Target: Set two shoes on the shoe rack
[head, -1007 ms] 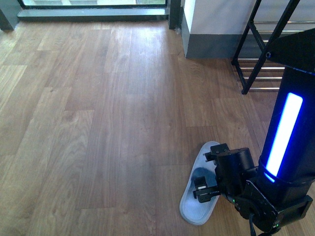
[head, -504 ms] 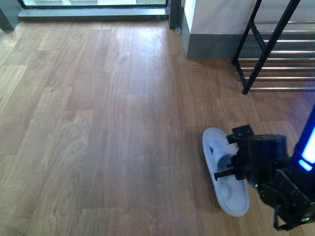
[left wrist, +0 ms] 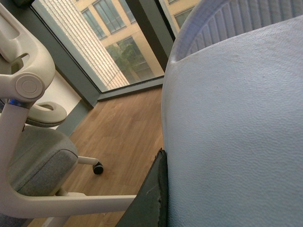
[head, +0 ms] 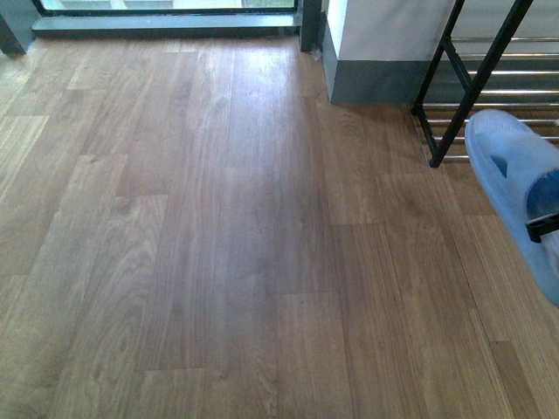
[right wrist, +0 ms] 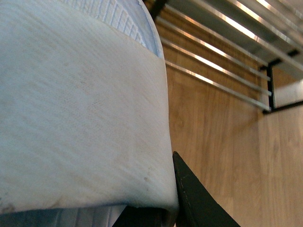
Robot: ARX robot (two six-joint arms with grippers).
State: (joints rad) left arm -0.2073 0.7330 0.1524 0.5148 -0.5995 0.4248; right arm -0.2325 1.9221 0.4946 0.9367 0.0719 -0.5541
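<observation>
At three o'clock the right gripper (head: pixel 543 229) has its jaws clamped on a blue slide (head: pixel 511 175), held clear of the floor (head: pixel 218 244) near the shoe rack (head: pixel 476 87) at two o'clock. The left gripper (left wrist: pixel 151 196) pinches the other slide (left wrist: pixel 232 118).

A pale blue slide (left wrist: pixel 236 123) fills the whole side of the frame next to the one dark finger (left wrist: pixel 152 194) that shows. Its pebbled strap lies flat against the finger's inner face, and a ribbed part of the slide shows beyond the strap, farther from the fingertip. On the finger's outer side stands a chair (left wrist: pixel 33 156) with a white frame and grey seat, one castor (left wrist: pixel 98 167) on the wood floor (left wrist: pixel 128 127). Well past the fingertip, a window (left wrist: pixel 109 42) looks onto buildings.
</observation>
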